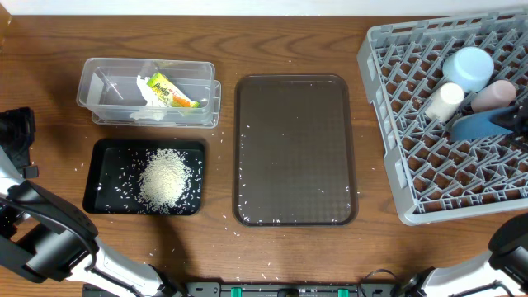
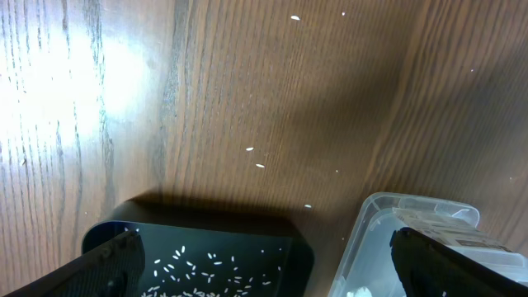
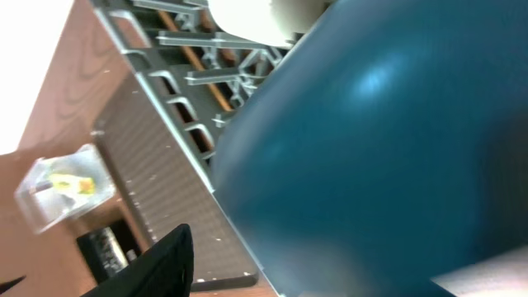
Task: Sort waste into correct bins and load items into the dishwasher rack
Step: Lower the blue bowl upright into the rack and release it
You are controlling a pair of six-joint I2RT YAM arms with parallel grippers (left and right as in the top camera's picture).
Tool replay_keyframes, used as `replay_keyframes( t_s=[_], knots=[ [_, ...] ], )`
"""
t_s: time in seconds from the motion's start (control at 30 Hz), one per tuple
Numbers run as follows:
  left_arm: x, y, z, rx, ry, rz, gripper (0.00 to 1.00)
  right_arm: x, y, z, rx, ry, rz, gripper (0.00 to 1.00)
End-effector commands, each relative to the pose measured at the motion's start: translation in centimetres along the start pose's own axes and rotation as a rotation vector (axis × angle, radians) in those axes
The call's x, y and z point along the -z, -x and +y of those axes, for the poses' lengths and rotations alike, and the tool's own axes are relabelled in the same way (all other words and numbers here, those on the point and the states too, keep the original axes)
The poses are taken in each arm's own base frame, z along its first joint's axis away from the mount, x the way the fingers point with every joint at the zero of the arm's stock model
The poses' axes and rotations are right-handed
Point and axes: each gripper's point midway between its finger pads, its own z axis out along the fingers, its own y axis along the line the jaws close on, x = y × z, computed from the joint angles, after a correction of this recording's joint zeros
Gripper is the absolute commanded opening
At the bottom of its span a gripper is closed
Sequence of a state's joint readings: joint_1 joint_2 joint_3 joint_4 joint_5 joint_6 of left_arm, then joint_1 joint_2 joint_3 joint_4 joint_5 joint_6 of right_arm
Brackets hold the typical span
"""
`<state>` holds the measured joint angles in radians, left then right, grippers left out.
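Note:
The grey dishwasher rack [image 1: 396, 165] at the right holds the light-blue bowl [image 1: 469, 68], the cream-white cup [image 1: 444, 101], the pink cup [image 1: 492, 95] and the dark-blue dish [image 1: 478, 125], which stands on edge. My right gripper [image 1: 515, 120] is at the dish. In the right wrist view the dish [image 3: 388, 140] fills about the right half of the frame; one finger [image 3: 169, 260] shows, apart from it, and the other is hidden. The clear tub [image 1: 99, 87] holds the wrapper [image 1: 169, 91]. The black tray [image 1: 103, 157] holds the rice heap [image 1: 163, 179]. My left gripper [image 2: 264, 256] is open and empty at the far left [image 1: 16, 132].
The brown serving tray [image 1: 295, 148] lies between the bins and the rack. Loose rice grains are scattered on the wood around the black tray [image 2: 198, 247] and on the brown tray. The clear tub's corner [image 2: 388, 223] shows in the left wrist view.

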<state>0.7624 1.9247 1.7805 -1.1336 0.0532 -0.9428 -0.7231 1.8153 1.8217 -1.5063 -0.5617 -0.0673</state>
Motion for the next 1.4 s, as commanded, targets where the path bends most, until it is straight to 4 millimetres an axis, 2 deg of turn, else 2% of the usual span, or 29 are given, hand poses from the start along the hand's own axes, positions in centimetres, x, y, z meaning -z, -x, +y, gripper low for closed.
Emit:
replay_keyframes(
  t_s=[0.0, 0.2, 0.4, 0.8, 0.93, 1.13, 1.2, 1.27, 1.37],
  knots=[
    [0.0, 0.1, 0.2, 0.004, 0.008, -0.002, 0.98, 1.2, -0.6, -0.1, -0.003, -0.081, -0.029, 0.56],
    [0.0, 0.1, 0.2, 0.004, 0.008, -0.002, 0.98, 1.8, -1.2, 1.2, 0.023, -0.091, -0.044, 0.57],
    [0.0, 0.1, 0.2, 0.004, 0.008, -0.002, 0.98, 1.8, -1.5, 0.3, -0.006, -0.175, -0.039, 0.57],
    [0.0, 0.1, 0.2, 0.004, 0.009, -0.002, 0.98, 1.5, -1.2, 0.9, 0.016, -0.167, -0.046, 0.55],
    [0.0, 0.1, 0.2, 0.004, 0.009, -0.002, 0.98, 0.1, -1.9, 3.3, 0.090, -0.150, -0.010, 0.53],
    [0.0, 0.1, 0.2, 0.004, 0.009, -0.002, 0.98, -4.0, -2.9, 9.4, 0.356, -0.215, 0.010, 0.54],
    [0.0, 0.1, 0.2, 0.004, 0.009, -0.002, 0.98, -5.3, -2.8, 10.6, 0.407, -0.292, -0.022, 0.58],
    [0.0, 0.1, 0.2, 0.004, 0.009, -0.002, 0.98, -6.4, -2.7, 11.4, 0.453, -0.358, -0.050, 0.67],
    [0.0, 0.1, 0.2, 0.004, 0.008, -0.002, 0.98, -8.8, -2.9, 13.2, 0.549, -0.400, -0.073, 0.70]
  ],
)
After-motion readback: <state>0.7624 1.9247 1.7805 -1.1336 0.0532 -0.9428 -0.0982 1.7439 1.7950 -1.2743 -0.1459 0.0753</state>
